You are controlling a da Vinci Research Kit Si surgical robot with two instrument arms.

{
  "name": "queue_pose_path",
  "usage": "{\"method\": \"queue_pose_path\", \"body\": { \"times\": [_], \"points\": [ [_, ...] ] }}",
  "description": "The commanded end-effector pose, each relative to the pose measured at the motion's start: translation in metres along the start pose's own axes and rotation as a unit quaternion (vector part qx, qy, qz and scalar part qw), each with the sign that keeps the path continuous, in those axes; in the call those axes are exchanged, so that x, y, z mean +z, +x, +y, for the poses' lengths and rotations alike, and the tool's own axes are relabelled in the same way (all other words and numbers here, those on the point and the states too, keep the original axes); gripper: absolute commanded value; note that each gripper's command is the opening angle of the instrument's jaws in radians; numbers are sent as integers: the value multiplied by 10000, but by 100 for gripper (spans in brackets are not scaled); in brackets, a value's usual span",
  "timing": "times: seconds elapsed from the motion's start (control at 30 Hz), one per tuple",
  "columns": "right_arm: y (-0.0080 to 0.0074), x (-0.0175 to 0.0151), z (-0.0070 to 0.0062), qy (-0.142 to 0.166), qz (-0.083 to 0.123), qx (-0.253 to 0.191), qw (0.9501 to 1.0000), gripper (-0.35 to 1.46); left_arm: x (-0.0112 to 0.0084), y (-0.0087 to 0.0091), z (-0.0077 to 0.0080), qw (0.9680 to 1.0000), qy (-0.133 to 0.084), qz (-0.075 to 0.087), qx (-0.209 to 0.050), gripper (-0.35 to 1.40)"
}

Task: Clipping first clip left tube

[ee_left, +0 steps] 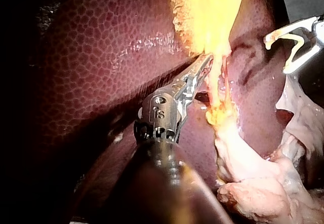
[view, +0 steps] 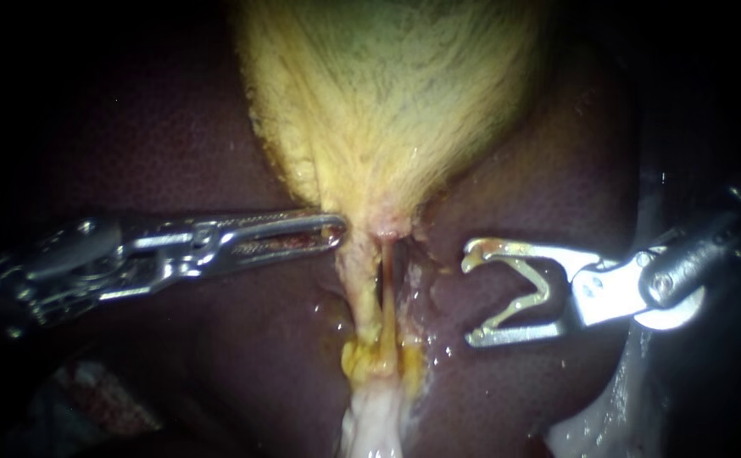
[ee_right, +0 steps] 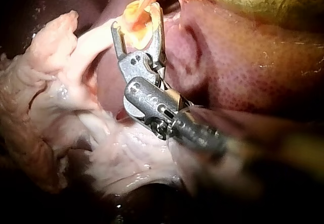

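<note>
The yellow gallbladder narrows to a neck. From the neck, thin tubes run down side by side; the left one is yellowish. My left instrument comes in level, its long jaws shut on the neck's left edge, as the left wrist view also shows. My right instrument stands to the right of the tubes and apart from them. Its jaws are wide open and carry a bent pale yellowish plastic clip. In the right wrist view the yellow tube tissue lies just ahead of these jaws.
Dark red liver lies on both sides of the gallbladder and under both instruments. Pale fatty tissue hangs below the tubes, with more whitish tissue at the lower right. My right instrument shows beyond the tubes in the left wrist view.
</note>
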Motion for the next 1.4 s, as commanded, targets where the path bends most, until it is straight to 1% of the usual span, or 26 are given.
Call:
{"method": "queue_pose_path", "body": {
  "times": [0.03,0.2,0.3,0.5,0.63,0.77,0.93,1.07,1.23,1.3,1.33,1.4],
  "points": [
    [-1,3,-1,-11,-8,1,10000,60,-2,0,0,10000,5,0,2,-35],
    [-10,24,-4,-50,-27,-33,10000,60,-20,-2,7,10000,69,36,8,-35],
    [-17,42,-8,-64,-18,-35,10000,60,-33,-2,12,10000,22,18,13,-35],
    [-30,90,-14,55,16,124,9999,60,-58,-3,19,10000,-62,-12,17,-35],
    [-37,121,-20,152,-31,195,9997,60,-65,-4,18,10000,-67,-12,13,-35],
    [-45,142,-22,180,-122,244,9995,60,-66,-4,14,10000,-75,-15,8,-35],
    [-58,153,-17,191,-249,285,9991,60,-69,-4,9,10000,-84,-19,2,-35],
    [-76,157,-11,245,-423,261,9985,60,-71,-6,4,10000,-89,-19,-7,-35],
    [-97,160,-10,307,-627,219,9973,60,-74,-7,1,10000,-92,-19,-13,-35],
    [-103,161,-10,317,-673,235,9970,60,-75,-9,0,10000,-92,-18,-17,-35],
    [-104,161,-11,321,-688,232,9968,60,-75,-10,-1,10000,-97,-3,-19,-35],
    [-105,162,-11,317,-690,257,9968,60,-77,-13,-3,10000,-81,-25,-29,-35]
  ]
}}
